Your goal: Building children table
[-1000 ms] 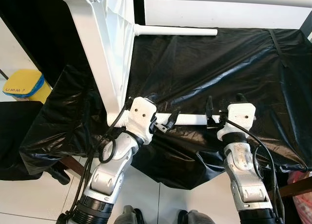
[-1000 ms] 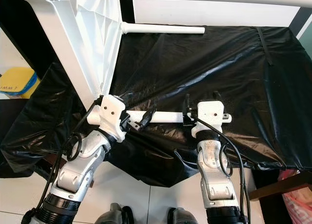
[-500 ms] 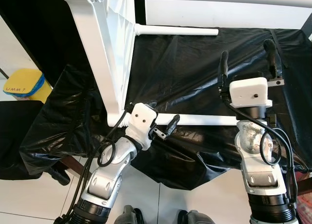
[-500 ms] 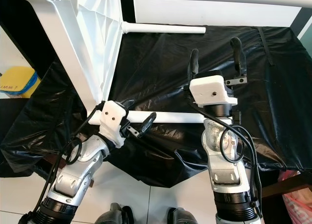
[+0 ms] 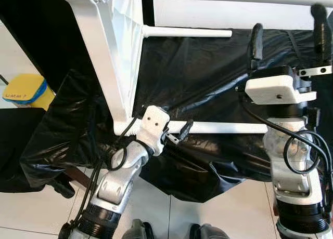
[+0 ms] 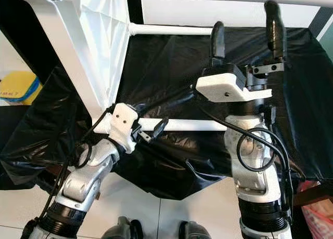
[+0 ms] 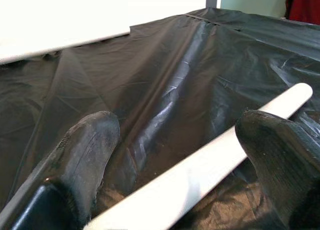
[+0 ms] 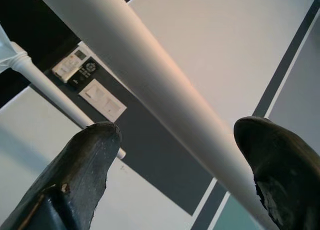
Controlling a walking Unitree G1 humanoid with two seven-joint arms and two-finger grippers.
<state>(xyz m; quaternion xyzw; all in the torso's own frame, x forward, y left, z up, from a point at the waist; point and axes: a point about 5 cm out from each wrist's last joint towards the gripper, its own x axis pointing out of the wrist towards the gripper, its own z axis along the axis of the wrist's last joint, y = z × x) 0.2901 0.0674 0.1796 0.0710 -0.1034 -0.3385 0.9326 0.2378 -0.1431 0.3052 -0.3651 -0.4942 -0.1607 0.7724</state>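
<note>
While the left gripper (image 5: 174,132) straddles the white leg (image 5: 218,128) on the near edge of the black sheet (image 5: 208,72), fingers apart, the right gripper (image 6: 244,28) is raised, fingers apart, toward the far top rail (image 8: 150,85). Judged next: close on the rail, steadying the frame (image 5: 104,62) at left.

Lighting: bright, even indoor | Glare: sheen on black plastic sheet (image 5: 218,67) | Overexposure: white frame (image 5: 104,57) | Focus: sharp; wrist-view fingertips (image 7: 85,155) soft.

White tiled floor (image 5: 31,208), grey wall (image 8: 165,170)
</note>
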